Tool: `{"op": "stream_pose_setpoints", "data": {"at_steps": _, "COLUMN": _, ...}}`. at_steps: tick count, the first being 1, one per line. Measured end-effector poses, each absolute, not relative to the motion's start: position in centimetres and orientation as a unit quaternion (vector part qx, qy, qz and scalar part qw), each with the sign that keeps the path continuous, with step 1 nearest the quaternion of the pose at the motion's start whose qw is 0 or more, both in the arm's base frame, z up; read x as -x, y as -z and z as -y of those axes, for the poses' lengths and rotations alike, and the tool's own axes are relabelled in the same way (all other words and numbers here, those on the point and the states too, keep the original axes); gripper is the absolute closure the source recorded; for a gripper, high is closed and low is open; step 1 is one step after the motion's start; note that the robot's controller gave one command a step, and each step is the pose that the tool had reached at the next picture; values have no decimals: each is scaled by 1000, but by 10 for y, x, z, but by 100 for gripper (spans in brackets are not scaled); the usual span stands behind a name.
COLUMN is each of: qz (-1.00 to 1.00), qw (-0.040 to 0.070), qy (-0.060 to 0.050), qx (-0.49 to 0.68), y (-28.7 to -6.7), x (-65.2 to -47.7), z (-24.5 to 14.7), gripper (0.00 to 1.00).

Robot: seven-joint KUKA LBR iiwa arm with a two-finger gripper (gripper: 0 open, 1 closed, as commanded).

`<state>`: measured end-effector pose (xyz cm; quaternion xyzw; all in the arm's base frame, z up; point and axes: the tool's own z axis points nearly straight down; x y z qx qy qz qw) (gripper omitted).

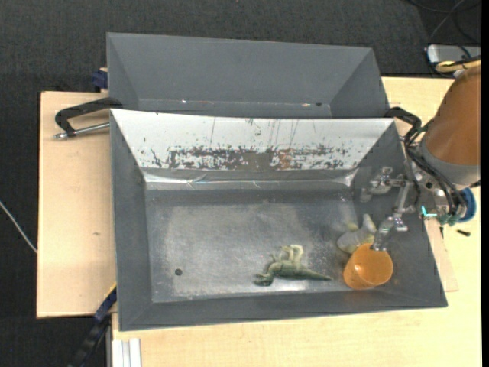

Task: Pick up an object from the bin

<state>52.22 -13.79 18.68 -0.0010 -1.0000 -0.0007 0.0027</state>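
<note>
My gripper (376, 212) hangs over the bin's right side, open, with its two metal fingers spread and nothing between them. The lower fingertip (380, 240) sits just above a round orange cup-like thing (368, 269) in the front right corner. Whether the fingertip touches it I cannot tell. A pale, translucent lump (351, 241) lies against the orange thing's upper left, close to that fingertip. A green and cream toy lizard (290, 267) sprawls on the floor near the front wall, to the left of the orange thing.
The arm with its orange cover comes in over the bin's right rim. The bin's steep right wall stands close behind the gripper. A small dark spot marks the floor at the front left.
</note>
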Motion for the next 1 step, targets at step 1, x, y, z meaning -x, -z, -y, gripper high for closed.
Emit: {"op": "stream_pose_setpoints", "data": {"at_steps": 1, "qz": 999, "qw": 0, "qy": 1, "qx": 33, "y": -167, "x": -532, "z": 128, "gripper": 0}}
